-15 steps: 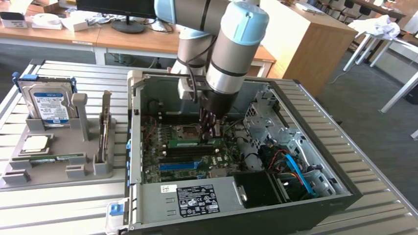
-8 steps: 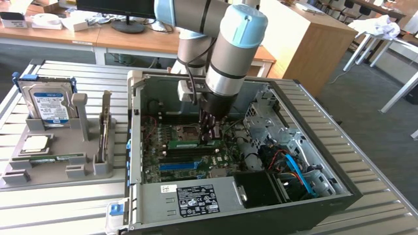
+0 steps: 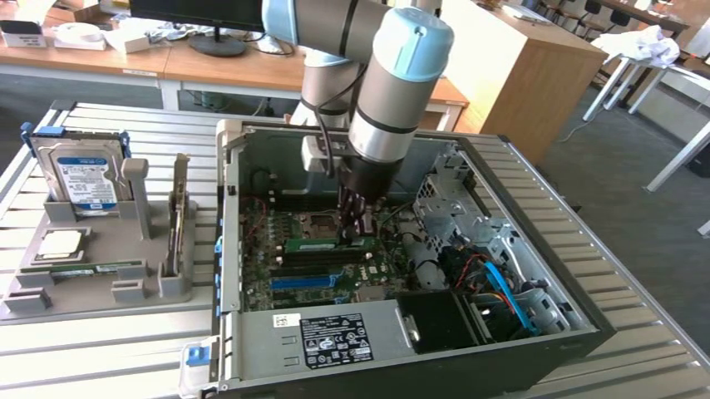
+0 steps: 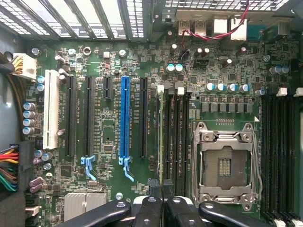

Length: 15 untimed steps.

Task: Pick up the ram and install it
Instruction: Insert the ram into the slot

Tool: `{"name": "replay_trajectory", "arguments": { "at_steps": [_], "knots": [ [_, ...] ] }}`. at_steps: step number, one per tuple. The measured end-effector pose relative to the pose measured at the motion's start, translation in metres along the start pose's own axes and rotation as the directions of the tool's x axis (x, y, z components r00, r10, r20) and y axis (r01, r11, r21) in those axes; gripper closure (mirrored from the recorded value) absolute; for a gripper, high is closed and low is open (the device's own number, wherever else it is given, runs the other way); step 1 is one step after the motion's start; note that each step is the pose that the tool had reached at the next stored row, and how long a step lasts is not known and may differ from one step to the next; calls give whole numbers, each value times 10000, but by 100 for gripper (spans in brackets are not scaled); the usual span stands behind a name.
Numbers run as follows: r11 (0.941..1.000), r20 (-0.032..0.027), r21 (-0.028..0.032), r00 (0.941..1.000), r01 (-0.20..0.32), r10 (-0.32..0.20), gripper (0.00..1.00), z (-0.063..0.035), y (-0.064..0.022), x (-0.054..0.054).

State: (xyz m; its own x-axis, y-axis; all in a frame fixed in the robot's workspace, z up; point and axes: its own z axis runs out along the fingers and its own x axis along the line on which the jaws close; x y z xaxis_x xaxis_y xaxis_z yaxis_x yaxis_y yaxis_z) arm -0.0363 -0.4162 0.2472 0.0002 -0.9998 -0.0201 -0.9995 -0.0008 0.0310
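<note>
The ram [image 3: 322, 244] is a thin green stick standing on edge in a memory slot of the motherboard [image 3: 291, 274], inside the open computer case. In the wrist view the ram [image 4: 160, 137] appears edge-on as a narrow line beside the empty processor socket [image 4: 225, 165]. My gripper [image 3: 357, 237] reaches straight down into the case at the ram's end toward the exterior view's right. The black fingers [image 4: 150, 208] are closed together, and the ram's edge runs in between them, so the gripper [image 4: 161, 201] is shut on that end.
A grey holder [image 3: 78, 291] beside the case carries a silver hard drive [image 3: 80, 179], a square processor chip [image 3: 61, 243] and a second green stick [image 3: 100, 268] standing on edge. The case walls, power supply [image 3: 332, 337], cables [image 3: 500, 283] and blue slot [image 4: 124, 118] crowd the board.
</note>
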Motion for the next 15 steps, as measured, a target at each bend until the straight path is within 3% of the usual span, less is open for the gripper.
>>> {"name": "replay_trajectory", "arguments": {
  "at_steps": [15],
  "knots": [
    [10000,0,-1,10000,-1,1,89,67,-2,-9]
  ]
}}
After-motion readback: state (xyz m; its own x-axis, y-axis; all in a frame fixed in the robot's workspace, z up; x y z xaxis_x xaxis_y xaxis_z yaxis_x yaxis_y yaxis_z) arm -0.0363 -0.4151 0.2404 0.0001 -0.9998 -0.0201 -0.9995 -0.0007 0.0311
